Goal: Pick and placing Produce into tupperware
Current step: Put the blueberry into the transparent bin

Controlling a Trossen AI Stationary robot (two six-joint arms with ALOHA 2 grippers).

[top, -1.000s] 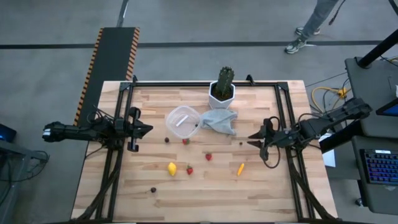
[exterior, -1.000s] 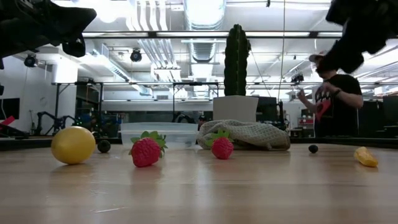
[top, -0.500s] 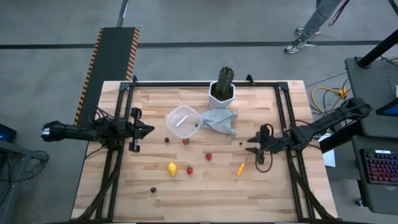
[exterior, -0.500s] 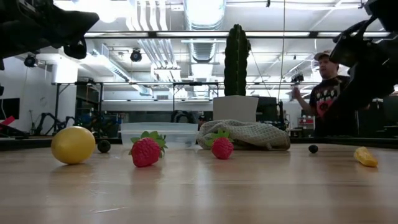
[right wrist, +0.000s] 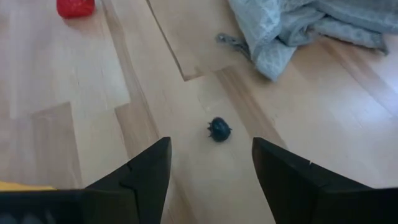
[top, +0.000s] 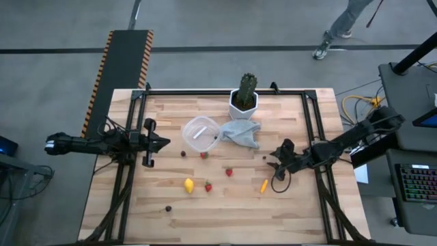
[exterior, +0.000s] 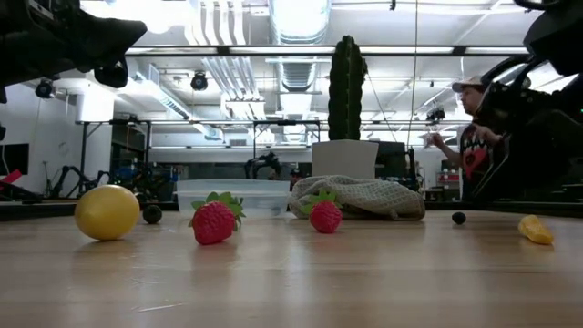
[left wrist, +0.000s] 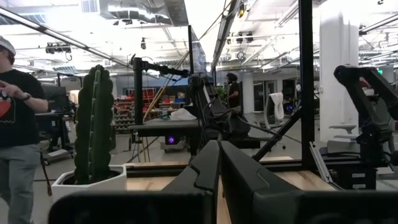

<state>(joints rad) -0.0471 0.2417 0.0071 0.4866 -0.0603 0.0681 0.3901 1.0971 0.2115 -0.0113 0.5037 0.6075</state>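
While the left gripper (top: 161,143) waits clenched, the right gripper (top: 274,160) hovers spread over a dark berry (right wrist: 218,129).

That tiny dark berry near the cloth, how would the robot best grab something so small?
Probably straight from above, fingers either side of its round middle. The dark berry lies alone on bare wood, clear of the cloth, so nothing blocks the sides. The right gripper is already open with the berry lined up between its fingers.

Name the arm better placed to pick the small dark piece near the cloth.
Right. The right gripper is open and aimed at the dark piece beside the cloth; the left gripper waits shut at the table's left edge.
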